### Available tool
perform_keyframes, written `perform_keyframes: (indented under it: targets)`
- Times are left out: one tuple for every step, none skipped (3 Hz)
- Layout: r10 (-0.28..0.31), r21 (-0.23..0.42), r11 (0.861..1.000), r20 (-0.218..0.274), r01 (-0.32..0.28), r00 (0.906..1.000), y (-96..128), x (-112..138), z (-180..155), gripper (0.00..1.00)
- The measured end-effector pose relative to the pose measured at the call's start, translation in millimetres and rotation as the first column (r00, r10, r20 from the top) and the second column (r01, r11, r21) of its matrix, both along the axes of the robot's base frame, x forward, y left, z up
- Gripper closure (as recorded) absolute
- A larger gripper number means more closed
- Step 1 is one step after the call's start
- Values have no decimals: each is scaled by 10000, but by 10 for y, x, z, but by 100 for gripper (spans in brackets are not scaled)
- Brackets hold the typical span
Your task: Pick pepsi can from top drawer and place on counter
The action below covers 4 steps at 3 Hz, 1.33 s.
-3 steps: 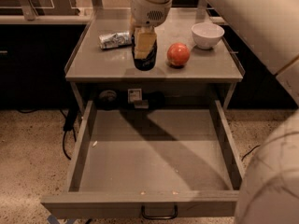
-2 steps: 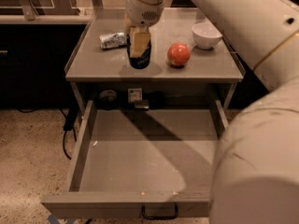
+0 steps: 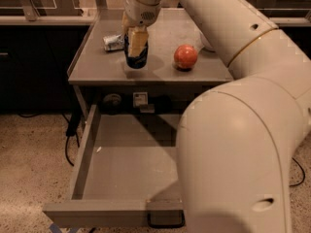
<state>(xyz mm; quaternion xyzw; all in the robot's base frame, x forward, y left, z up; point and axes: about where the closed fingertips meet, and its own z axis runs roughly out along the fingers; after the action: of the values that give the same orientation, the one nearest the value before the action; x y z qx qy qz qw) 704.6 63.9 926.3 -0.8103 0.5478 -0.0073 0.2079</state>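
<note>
The pepsi can, small and dark blue, is held just above the counter, left of its middle. My gripper holds it from above. A tan finger lies over the can's front and its upper part is hidden. The grip looks shut on the can. The top drawer is pulled out below the counter. Its floor is bare, and its pull handle shows at the bottom edge.
A silvery dented can lies on the counter left of the gripper. A red round fruit sits to its right. My large white arm fills the right side and hides the drawer's right part. Black cables lie on the speckled floor at the left.
The gripper and the can have shifted a little left along the counter. My arm has swung further into the foreground on the right.
</note>
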Motion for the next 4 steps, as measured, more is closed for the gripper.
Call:
perform_keyframes:
  targets:
    - [-57,627,9980,-659,99,9978,10,101,-138,100]
    - [-48,1296,9913,-1241,210,9923,20,146,-238,100]
    - [44,1664,9858,-1582,223,9874,54,173,-295,100]
    - [51,1704,9851,-1629,230,9866,60,179,-275,100]
